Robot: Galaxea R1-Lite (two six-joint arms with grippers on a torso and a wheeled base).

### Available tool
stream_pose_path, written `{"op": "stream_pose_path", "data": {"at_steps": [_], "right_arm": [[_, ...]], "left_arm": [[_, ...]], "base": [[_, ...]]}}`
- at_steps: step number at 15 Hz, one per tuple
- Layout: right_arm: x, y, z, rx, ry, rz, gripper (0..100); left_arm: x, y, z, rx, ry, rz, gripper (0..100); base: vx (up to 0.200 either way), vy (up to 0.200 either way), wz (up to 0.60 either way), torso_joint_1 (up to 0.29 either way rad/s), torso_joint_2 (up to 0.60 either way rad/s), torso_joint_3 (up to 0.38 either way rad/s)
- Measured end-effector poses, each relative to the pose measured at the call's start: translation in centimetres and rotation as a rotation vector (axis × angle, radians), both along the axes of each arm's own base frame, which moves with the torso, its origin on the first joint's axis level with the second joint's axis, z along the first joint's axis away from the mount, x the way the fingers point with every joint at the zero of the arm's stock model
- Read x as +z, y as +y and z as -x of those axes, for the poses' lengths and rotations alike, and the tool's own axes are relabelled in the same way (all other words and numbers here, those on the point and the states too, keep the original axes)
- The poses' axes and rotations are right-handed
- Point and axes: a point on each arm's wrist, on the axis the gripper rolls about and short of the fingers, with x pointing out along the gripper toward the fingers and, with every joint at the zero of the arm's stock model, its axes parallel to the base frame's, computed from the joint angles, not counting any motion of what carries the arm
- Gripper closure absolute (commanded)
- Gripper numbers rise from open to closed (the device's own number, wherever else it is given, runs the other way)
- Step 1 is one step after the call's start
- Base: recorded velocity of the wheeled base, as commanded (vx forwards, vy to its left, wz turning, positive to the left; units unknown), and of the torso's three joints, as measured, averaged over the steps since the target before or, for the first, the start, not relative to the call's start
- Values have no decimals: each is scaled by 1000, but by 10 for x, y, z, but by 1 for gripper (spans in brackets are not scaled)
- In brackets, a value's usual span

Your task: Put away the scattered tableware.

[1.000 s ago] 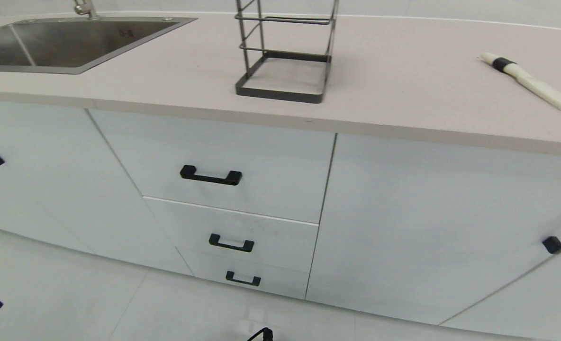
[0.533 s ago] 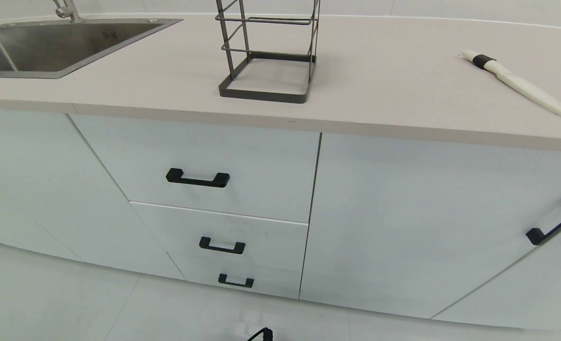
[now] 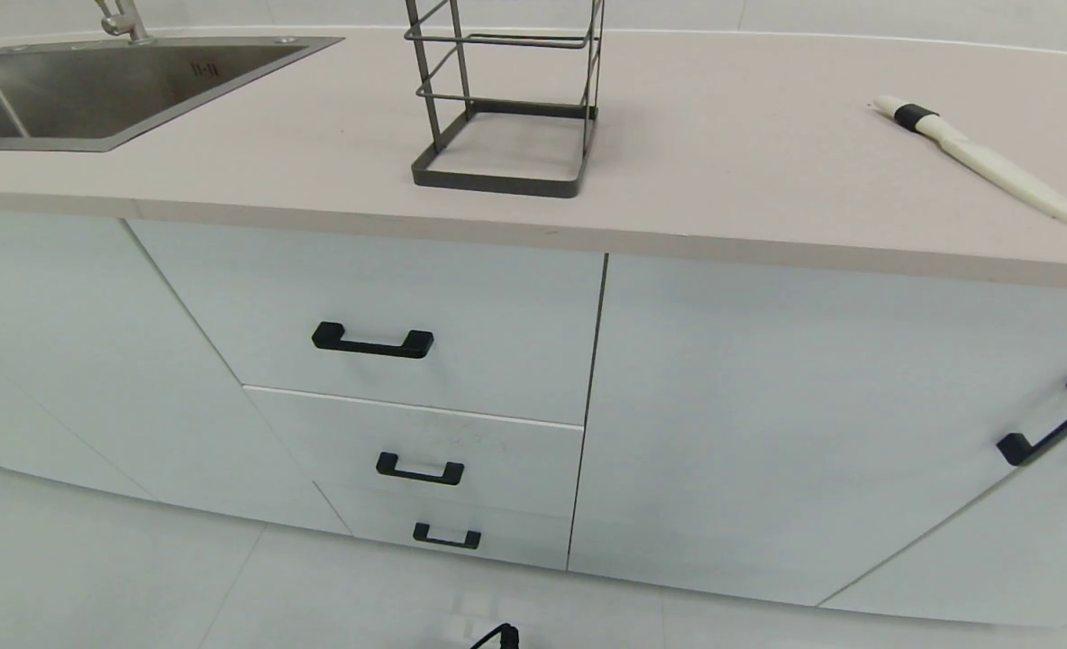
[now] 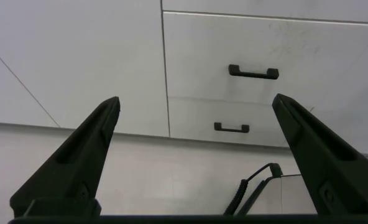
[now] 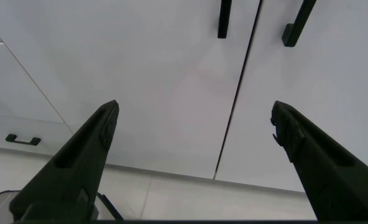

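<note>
The cream-white plastic knife with a black band (image 3: pixel 975 158) lies flat on the pale bench (image 3: pixel 750 135) at my two o'clock, well apart from the dark wire rack (image 3: pixel 497 99) at twelve, while my left tool (image 4: pixel 196 101) and right tool (image 5: pixel 194 106) both gape wide, empty, before white cabinet fronts (image 3: pixel 768 406).

I see the dark wire rack (image 3: pixel 495 185) cut off on top, the steel sink (image 3: pixel 92 90) at left; the cream black-banded utensil (image 3: pixel 980 160) is possibly a knife.
</note>
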Motion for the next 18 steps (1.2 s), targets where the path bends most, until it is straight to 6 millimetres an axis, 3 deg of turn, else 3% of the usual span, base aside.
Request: {"op": "stream_pose_path", "data": {"at_steps": [6,9,16,18], "right_arm": [[0,0,0,0,0,0,0],[0,0,0,2,0,2,0],[0,0,0,1,-2,1,0],[0,0,0,0,2,1,0]], "left_arm": [[0,0,0,0,-2,5,0],[0,0,0,3,-1,7,0],[0,0,0,8,1,7,0],[0,0,0,9,-1,7,0]], "base": [[0,0,0,0,0,0],[0,-200,0,2,2,1],[0,0,0,0,0,0],[200,0,0,7,5,7]]}}
